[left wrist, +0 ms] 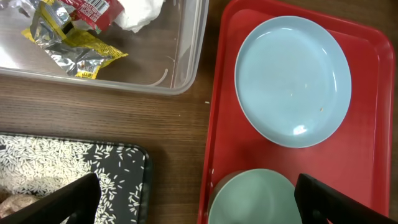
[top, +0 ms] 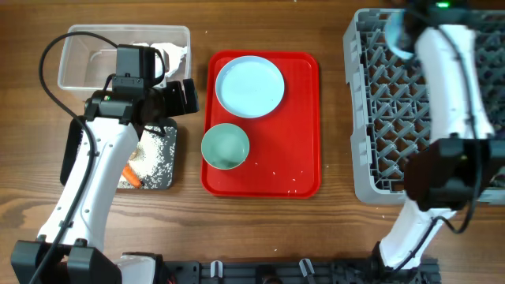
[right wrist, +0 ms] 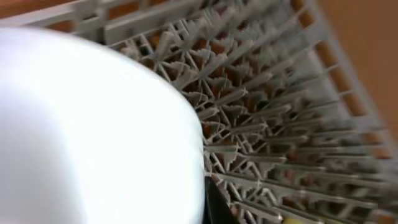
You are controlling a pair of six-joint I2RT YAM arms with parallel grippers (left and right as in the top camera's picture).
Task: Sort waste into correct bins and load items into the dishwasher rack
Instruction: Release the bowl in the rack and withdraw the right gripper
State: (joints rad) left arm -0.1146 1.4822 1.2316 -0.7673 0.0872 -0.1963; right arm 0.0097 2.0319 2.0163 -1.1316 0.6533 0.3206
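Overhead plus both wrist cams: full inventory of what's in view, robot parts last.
clear tub: 1, clear, far left
napkin: 1, white, in the clear tub
wrappers: at least 2, yellow-silver and red, in the clear tub
black tray: 1, black, near side of the tub
rice: many grains, white, on the black tray
carrot piece: 1, orange, on the black tray
brown lump: 1, brown, on the black tray
red tray: 1, red, centre
plate: 1, light blue, on the red tray
teal bowl: 1, teal, on the red tray
rack: 1, grey, right
pale bowl: 1, whitish, over the rack
left gripper: open, above the black tray's far edge
right gripper: shut, at the pale bowl; hold unclear
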